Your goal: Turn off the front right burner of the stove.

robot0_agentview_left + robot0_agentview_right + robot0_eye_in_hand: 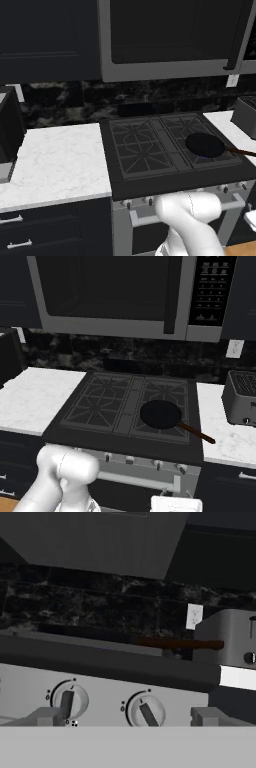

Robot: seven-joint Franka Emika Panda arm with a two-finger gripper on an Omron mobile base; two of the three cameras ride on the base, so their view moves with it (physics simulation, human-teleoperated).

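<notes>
A wide black gas stove (125,406) is set between white marble counters (55,162) under a steel microwave (115,296). Its front right burner (162,418), near the right front corner, is covered by a black round frying pan (161,415). The white arm (192,215) is held low before the silver knobs (145,711); the fingers are wide apart.

Stove (125,401): between two counter runs, under the microwave (115,291).
Front right burner (162,423): nearest right grate, behind the knob row.
Pan (161,415): on the front right burner, handle (196,433) reaching right toward the counter.
Toaster (242,398): on the right counter (235,443), beside the stove.
Knobs (145,711): along the stove front, below the cooktop edge.
Left counter (55,162): adjoining the stove's left side.
</notes>
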